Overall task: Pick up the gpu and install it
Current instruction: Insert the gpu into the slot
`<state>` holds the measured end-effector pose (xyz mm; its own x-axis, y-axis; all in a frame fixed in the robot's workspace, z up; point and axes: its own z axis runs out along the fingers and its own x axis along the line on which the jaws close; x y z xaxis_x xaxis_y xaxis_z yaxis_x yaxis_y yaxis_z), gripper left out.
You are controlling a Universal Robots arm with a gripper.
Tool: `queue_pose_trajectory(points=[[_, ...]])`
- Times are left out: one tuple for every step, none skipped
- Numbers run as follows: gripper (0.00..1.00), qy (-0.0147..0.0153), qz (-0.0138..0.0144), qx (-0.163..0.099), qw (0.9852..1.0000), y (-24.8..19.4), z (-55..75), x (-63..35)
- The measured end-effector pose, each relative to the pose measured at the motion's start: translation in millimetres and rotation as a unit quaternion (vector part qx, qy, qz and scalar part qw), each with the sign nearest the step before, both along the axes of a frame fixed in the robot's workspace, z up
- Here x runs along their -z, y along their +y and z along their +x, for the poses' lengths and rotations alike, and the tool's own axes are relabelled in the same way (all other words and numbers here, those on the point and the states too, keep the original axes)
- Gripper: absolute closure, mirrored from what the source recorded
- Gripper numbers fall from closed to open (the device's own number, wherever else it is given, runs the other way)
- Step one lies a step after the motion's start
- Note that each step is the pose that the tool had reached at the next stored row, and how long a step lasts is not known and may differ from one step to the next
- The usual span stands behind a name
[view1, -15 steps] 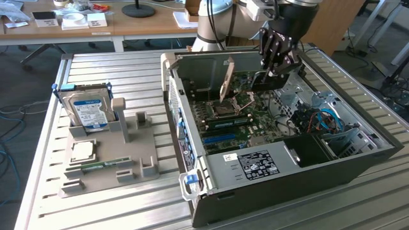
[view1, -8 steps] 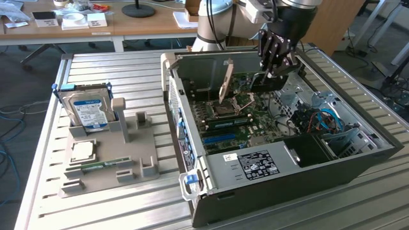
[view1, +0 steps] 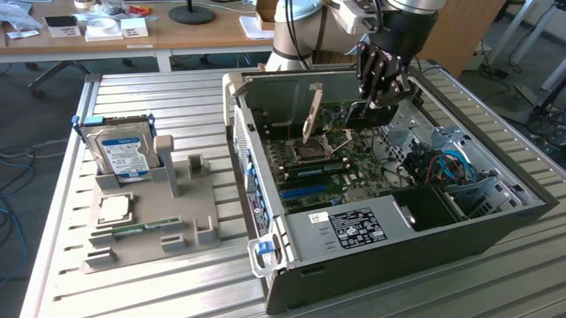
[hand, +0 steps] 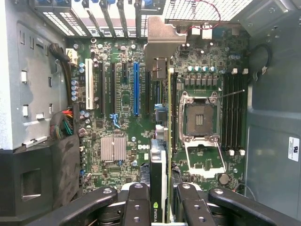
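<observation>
Hanging inside the one open computer case [view1: 415, 258], the single gripper [view1: 382, 101] was clamped on the gpu [hand: 159, 157]. Its two black fingers [hand: 138, 200] pressed against opposite faces of the card.

That one gpu stood on edge above the motherboard [hand: 122, 117] in the case. Its silver bracket [hand: 162, 40] pointed toward the case's slotted rear wall. The card ran just beside the one empty processor socket [hand: 200, 117]. Whether its lower edge touched the board could not be told.

Elsewhere on the board in the case were three things:
- one blue slot [hand: 136, 89]
- one white slot [hand: 88, 84]
- one ribbed silver heatsink [hand: 113, 148]

Outside the case, near it on the exterior view's left, one grey holder [view1: 185, 218] sat on the slatted table [view1: 132, 291]. It carried three parts:
- One blue-labelled hard drive [view1: 124, 156] stood upright at the holder's end farther from the camera.
- One square processor chip [view1: 115, 209] lay flat in the middle.
- One narrow green RAM stick [view1: 142, 228] lay just beside the chip, on the camera's side.

All three were well apart from the gripper.
</observation>
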<state>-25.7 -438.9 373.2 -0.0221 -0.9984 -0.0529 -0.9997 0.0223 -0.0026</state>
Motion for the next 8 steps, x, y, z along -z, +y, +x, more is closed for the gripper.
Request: queue_pose_trajectory(points=[[0.74, 0.0, 0.0, 0.0, 1.0, 0.0, 0.0, 0.1], [0.74, -0.0001, 0.0002, 0.0, 1.0, 0.1, 0.0, 0.7], [0.74, -0.0001, 0.0002, 0.0, 1.0, 0.0, 0.0, 1.6], [0.74, 0.0, 0.0001, 0.0, 1.0, 0.0, 0.0, 2.6], [0.74, 0.0, 0.0, 0.0, 1.0, 0.0, 0.0, 3.2], [0.74, 0.0, -0.0001, 0.0, 1.0, 0.0, 0.0, 3.3], [0.74, 0.0, -0.0001, 0.0, 1.0, 0.0, 0.0, 3.3], [0.74, 0.0, -0.0001, 0.0, 1.0, 0.0, 0.0, 3.3]])
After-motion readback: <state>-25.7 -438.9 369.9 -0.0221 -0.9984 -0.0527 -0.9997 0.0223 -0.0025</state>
